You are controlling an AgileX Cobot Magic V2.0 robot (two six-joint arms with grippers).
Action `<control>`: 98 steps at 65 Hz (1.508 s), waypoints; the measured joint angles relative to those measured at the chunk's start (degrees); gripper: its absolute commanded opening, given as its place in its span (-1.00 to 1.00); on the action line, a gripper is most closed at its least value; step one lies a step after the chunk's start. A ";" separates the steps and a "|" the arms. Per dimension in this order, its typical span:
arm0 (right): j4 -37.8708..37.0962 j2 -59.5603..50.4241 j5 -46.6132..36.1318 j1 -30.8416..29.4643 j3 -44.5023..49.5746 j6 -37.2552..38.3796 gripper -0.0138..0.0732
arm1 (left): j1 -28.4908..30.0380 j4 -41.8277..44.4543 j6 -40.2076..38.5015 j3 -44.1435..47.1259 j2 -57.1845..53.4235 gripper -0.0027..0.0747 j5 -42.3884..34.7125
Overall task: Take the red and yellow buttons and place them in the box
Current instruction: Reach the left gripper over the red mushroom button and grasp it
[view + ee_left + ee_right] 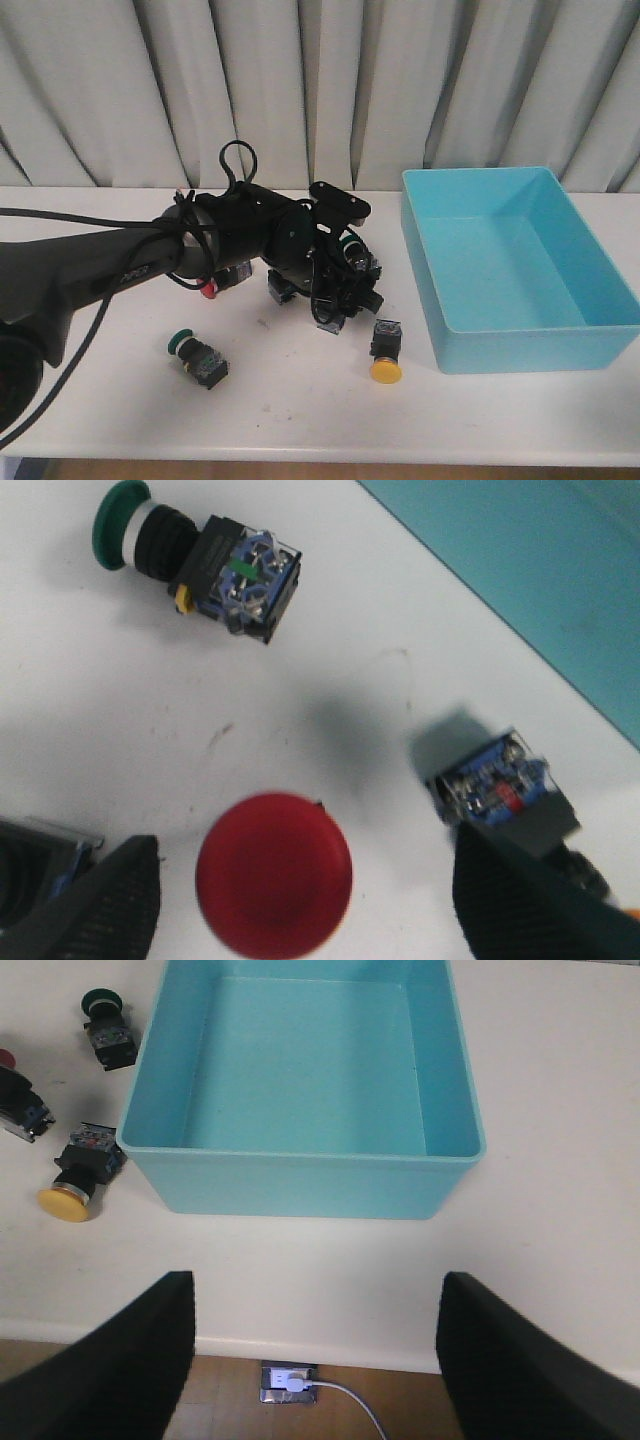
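My left gripper (335,305) hangs low over the table, left of the turquoise box (600,330). In the left wrist view it (300,875) is open, with a red button's round cap (273,873) between its fingers and a gap on each side. A yellow button (386,357) lies on its side just left of the box; its body (497,790) shows by one finger. Another red button (210,290) peeks out under the left arm. My right gripper (315,1295) is open and empty over the table's front edge, before the box (300,1175). The yellow button (70,1188) shows there too.
A green-capped switch (195,358) lies at the front left. Another green one (352,250) lies behind the left gripper, also seen in the left wrist view (195,555) and the right wrist view (108,1025). A curtain hangs behind the table.
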 measured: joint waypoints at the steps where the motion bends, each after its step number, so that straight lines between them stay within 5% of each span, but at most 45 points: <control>1: 0.00 0.00 0.00 0.00 0.00 0.00 0.48 | 0.00 0.00 0.00 -0.23 0.32 0.58 -0.08; 14: 0.00 0.00 0.00 0.00 0.00 0.00 0.48 | 0.00 0.00 -0.85 -1.61 3.08 0.44 -0.93; 51: 0.00 0.00 0.04 0.00 0.00 0.00 0.48 | 0.00 0.46 -0.98 -1.72 3.42 -0.49 -1.52; 83: 0.00 0.00 0.04 0.00 0.00 0.00 0.48 | 0.05 1.01 4.93 -0.91 -15.53 -0.54 8.20; 98: 0.00 0.00 0.04 0.00 0.00 0.00 0.48 | 0.74 4.22 5.45 12.71 -30.35 -0.54 7.13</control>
